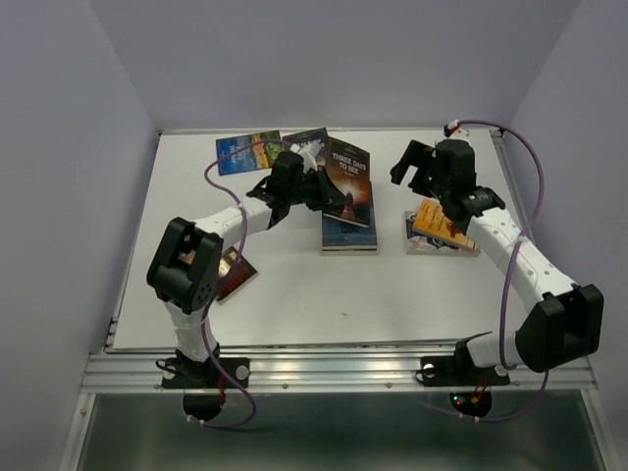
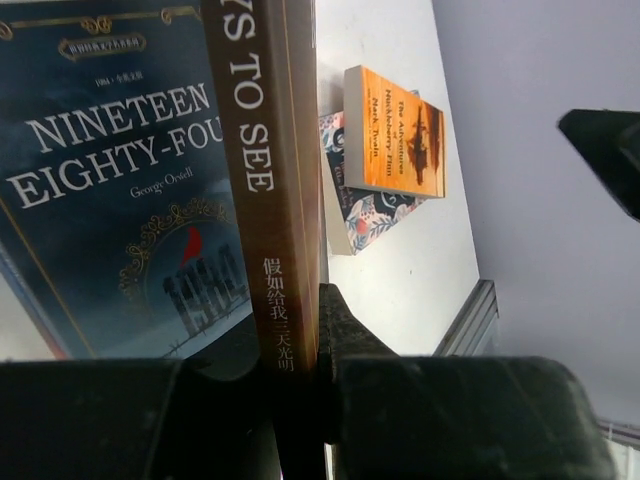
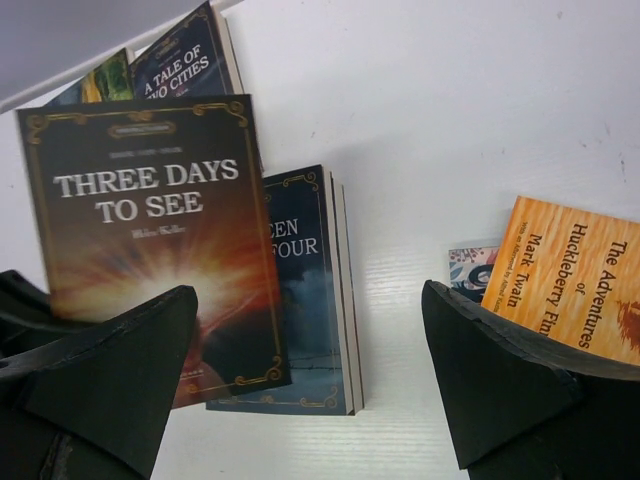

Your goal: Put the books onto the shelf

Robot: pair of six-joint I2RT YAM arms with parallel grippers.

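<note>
A dark book (image 1: 235,276) lies half hidden under the left arm's elbow, title unreadable; the blue-green book (image 1: 246,152) at the table's (image 1: 294,304) far edge is too small to read; the left gripper (image 1: 320,188) is clamped on "Three Days to See" (image 3: 150,230), held tilted above Orwell's "Nineteen Eighty-Four" (image 2: 110,180); the right gripper (image 1: 417,167) hangs spread wide over "The Adventures of Huckleberry Finn" (image 3: 580,275), which covers most of a floral book (image 2: 365,225); "A Tale of Two Cities" (image 3: 185,65) lies beyond.

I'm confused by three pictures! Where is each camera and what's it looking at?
Top: above and behind the arms, looking down at the table; both arms show.
Left wrist: on the left claw, shut on Three Days to See.
Right wrist: on the open right claw, looking down at the table.
Shared: both wrist views show the orange Huckleberry Finn.
</note>
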